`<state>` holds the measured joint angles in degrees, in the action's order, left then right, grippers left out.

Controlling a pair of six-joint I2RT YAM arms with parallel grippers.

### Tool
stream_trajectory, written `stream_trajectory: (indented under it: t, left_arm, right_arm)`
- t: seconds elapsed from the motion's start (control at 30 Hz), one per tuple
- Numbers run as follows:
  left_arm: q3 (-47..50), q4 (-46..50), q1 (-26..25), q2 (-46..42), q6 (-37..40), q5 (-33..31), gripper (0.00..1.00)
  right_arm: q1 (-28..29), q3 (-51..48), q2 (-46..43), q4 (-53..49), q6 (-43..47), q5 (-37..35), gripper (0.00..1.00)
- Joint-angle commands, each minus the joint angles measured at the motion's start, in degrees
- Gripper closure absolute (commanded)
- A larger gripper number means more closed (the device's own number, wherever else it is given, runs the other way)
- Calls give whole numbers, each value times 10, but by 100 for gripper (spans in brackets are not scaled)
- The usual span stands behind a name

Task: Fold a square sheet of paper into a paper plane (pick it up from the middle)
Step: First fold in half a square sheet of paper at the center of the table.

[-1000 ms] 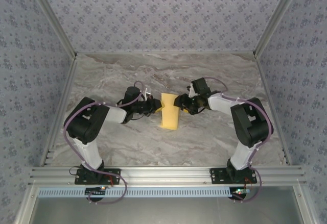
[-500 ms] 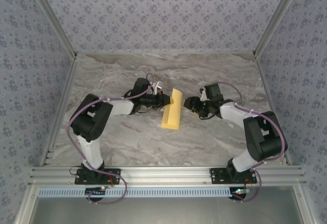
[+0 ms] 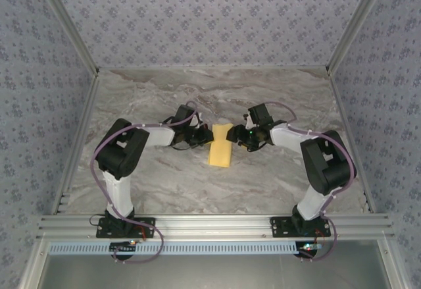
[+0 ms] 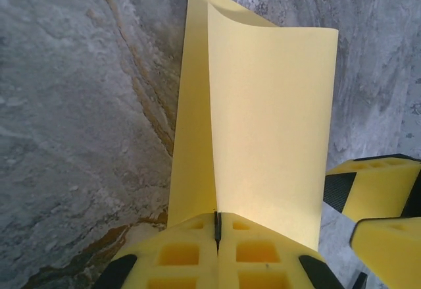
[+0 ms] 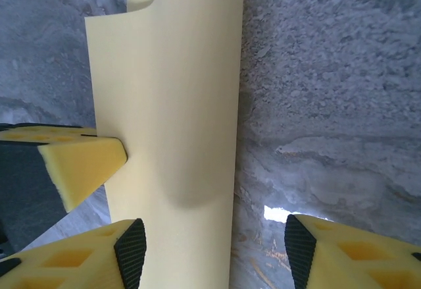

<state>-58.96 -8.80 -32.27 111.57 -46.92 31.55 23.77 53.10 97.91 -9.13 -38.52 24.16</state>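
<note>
The square sheet of paper [image 3: 220,147] is yellow and lies doubled over into a narrow rectangle on the marble, its fold still rounded rather than flat. It has no pointed paper plane outline. My left gripper [image 3: 205,135] is shut on the sheet's near edge, where the two layers meet [image 4: 217,226]. In the left wrist view the upper layer [image 4: 270,118] stands away from the lower one. My right gripper [image 3: 235,136] is at the sheet's other side, open. In the right wrist view its jaws [image 5: 210,243] stand wide apart over the rounded fold [image 5: 191,124]. A left finger [image 5: 79,164] touches the paper there.
The grey marble table [image 3: 276,98] has patterned walls on three sides and an aluminium rail [image 3: 210,223] along the near edge. Both arms reach inward and meet at the table's middle.
Half a second ago the left gripper held the paper tilted further right and the right gripper had drawn back. Now the paper is back down at the middle and the right gripper has returned to it.
</note>
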Motion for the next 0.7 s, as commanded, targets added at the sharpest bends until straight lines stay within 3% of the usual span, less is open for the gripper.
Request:
stream_trajectory:
  t: [0.0, 0.27, 0.47, 0.67]
  left_arm:
    - [-24, 22, 2, 11, 21, -8, 96]
    - [-41, 49, 2, 18, 36, -21, 91]
    - [-36, 69, 3, -19, 37, -58, 67]
    - [-14, 85, 7, -76, 31, -121, 57]
  right_arm:
    - [8, 27, 27, -37, 10, -7, 41]
    - [23, 56, 65, -61, 6, -16, 51]
    - [28, 63, 87, -103, -5, -63, 59]
    - [29, 60, 101, -130, -2, -92, 60]
